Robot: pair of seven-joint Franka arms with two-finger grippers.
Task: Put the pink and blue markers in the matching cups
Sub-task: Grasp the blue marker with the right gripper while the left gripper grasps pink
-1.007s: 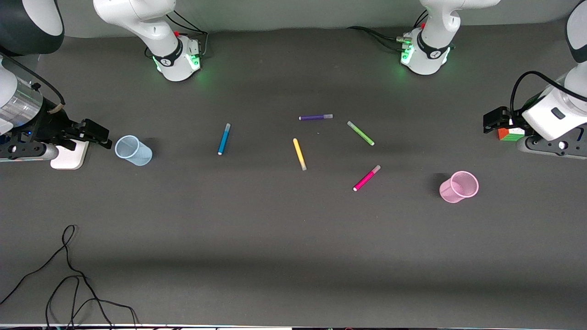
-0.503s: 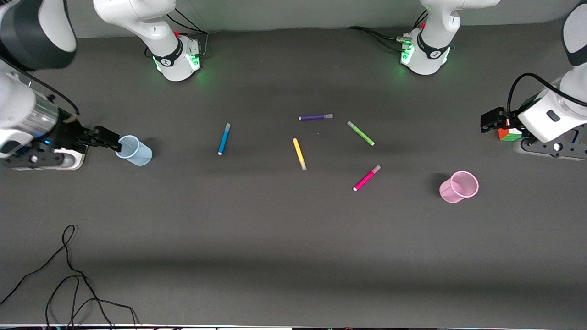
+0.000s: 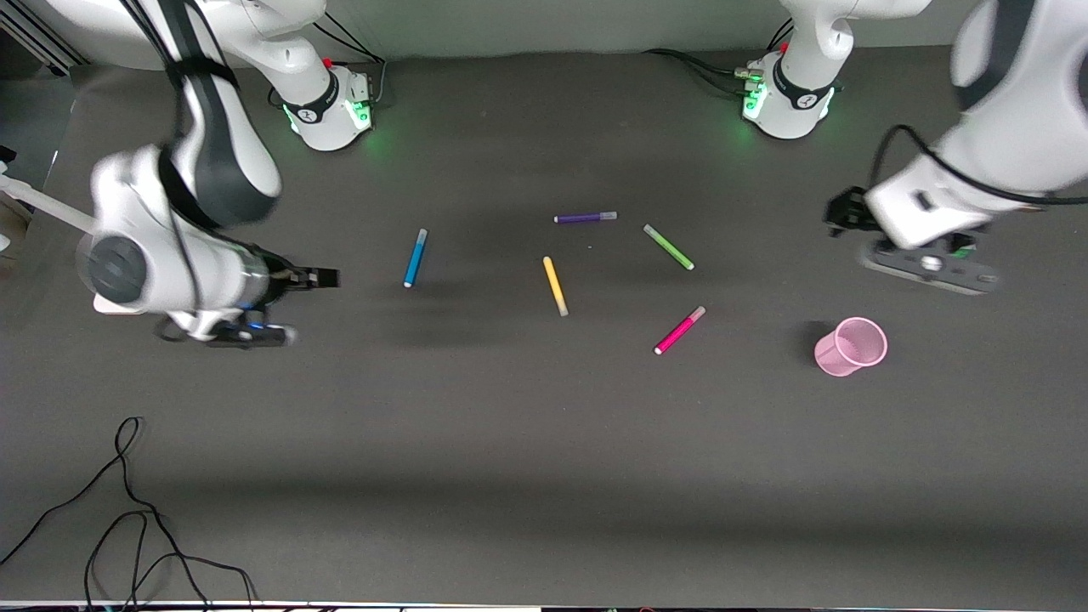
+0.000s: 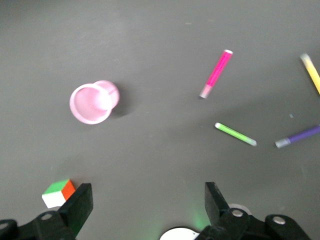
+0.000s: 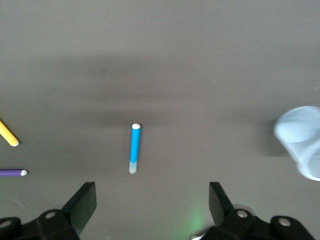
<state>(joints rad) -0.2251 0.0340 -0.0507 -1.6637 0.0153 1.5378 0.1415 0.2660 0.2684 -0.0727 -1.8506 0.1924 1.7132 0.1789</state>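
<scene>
The blue marker (image 3: 415,257) lies on the dark table toward the right arm's end; it also shows in the right wrist view (image 5: 135,147). My right gripper (image 3: 323,277) is open and empty (image 5: 152,192), over the table between the blue marker and the pale blue cup (image 5: 300,140). The right arm hides that cup in the front view. The pink marker (image 3: 679,330) lies near the middle and shows in the left wrist view (image 4: 216,73). The pink mesh cup (image 3: 850,346) stands upright (image 4: 92,102). My left gripper (image 3: 840,212) is open and empty (image 4: 147,192), over bare table.
A purple marker (image 3: 586,218), a green marker (image 3: 669,247) and a yellow marker (image 3: 555,286) lie around the middle. A coloured cube (image 4: 59,193) sits by the left gripper. A loose black cable (image 3: 127,510) lies at the near corner at the right arm's end.
Both arms swung in from the table ends. The right gripper passed over the blue cup toward the blue marker. The left gripper moved off the cube toward the markers.
</scene>
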